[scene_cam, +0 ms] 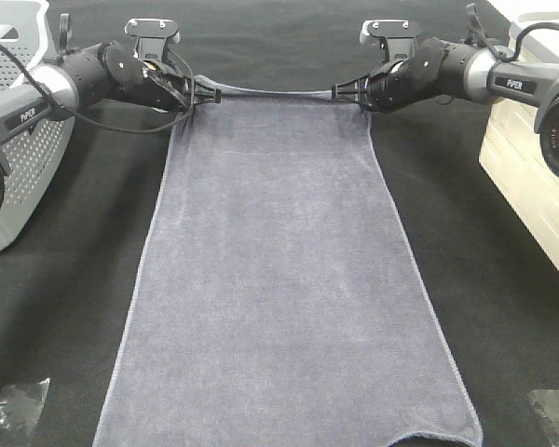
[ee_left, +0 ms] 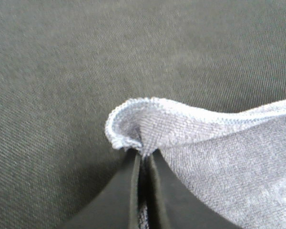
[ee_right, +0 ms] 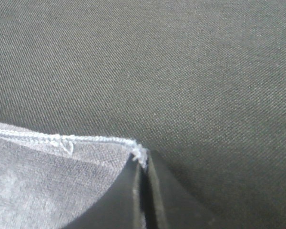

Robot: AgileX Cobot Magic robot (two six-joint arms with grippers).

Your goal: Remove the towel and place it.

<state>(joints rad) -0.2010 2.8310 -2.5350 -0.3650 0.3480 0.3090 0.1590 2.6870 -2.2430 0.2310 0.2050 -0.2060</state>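
Pinching one far corner each, my left gripper (scene_cam: pixel 208 94) and right gripper (scene_cam: pixel 340 92) hold the towel (scene_cam: pixel 284 279) spread flat over the black cloth (scene_cam: pixel 65 279).

Plush microfibre towel (scene_cam: pixel 279 279), matt black woven cloth (scene_cam: pixel 65 279), perforated plastic basket (scene_cam: pixel 19 177)

Basket (scene_cam: pixel 19 140) and bin (scene_cam: pixel 531 177) hem the open black cloth (scene_cam: pixel 279 37).

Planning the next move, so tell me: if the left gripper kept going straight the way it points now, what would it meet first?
Judging from above, the left gripper, shut on the towel corner, points across toward the right gripper. Only the towel's far edge lies between, so it would likely meet the towel first, short of that gripper, though height is unclear.
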